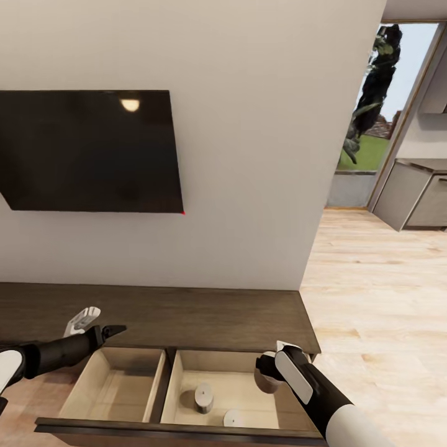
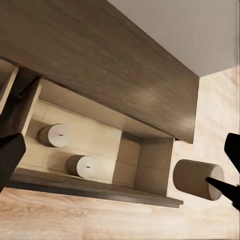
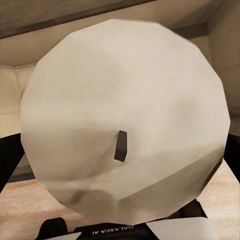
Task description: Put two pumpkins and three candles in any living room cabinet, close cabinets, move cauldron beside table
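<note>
— How are the grippers seen? 
— The left gripper (image 1: 93,326) is held spread and empty over the cabinet (image 1: 186,316); the right gripper (image 1: 268,371) is clamped on a candle (image 3: 125,125), apparently above the open drawer (image 1: 180,428). 
— And the rest? 
— Two candles (image 1: 203,397) (image 1: 233,418) are seen standing in its right compartment.

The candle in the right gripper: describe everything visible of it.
The short, stubby off-white candle is a faceted cylinder with a matte, waxy-looking surface and a small dark wick at the centre of its flat end. The right gripper is shut on it, black fingers pressing its sides. It is tilted, its wick end turned toward the right wrist camera. It hangs over the right compartment of the open dark brown wood cabinet drawer, above the pale beige floor, touching nothing else. Two similar candles already lie inside.
</note>
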Available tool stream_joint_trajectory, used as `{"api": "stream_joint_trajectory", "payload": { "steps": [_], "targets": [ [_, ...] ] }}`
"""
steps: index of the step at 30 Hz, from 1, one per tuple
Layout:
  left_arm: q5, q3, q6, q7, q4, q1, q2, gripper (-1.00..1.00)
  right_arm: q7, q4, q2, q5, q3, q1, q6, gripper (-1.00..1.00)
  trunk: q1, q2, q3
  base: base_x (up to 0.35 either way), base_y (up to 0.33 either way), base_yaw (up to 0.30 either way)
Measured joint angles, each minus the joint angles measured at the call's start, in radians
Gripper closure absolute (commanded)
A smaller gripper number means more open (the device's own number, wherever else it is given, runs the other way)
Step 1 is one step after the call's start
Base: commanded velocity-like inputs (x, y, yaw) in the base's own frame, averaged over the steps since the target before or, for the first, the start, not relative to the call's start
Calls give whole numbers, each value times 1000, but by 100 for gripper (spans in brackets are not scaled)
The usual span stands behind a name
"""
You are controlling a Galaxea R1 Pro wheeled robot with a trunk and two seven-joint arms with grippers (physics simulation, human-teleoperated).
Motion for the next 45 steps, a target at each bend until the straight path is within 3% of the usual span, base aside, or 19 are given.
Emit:
{"api": "stream_joint_trajectory", "payload": {
  "steps": [8, 12, 15, 23, 45],
  "targets": [
    [39, -1, 1, -1, 0, 3, 1, -100, 1, 1, 0, -2, 0, 0, 0, 100, 31, -56, -25, 0, 0, 0],
    [183, -6, 3, -1, -1, 10, 3, -100, 1, 1, 0, -2, 0, 0, 0, 100, 46, -84, -38, 0, 0, 0],
    [256, -12, 3, -1, -2, 21, 4, -100, 1, 1, 0, -2, 0, 0, 0, 100, 58, -105, -47, 0, 0, 0],
    [322, -14, 3, -2, -2, 27, 5, -100, -2, -2, 0, 2, 0, 0, 0, 100, 88, -161, -72, 0, 0, 0],
    [328, -12, 3, -2, -2, 28, 6, -100, -1, -2, 0, -3, 0, 0, 2, 100, 173, -315, -141, 0, 0, 0]
  ]
}}
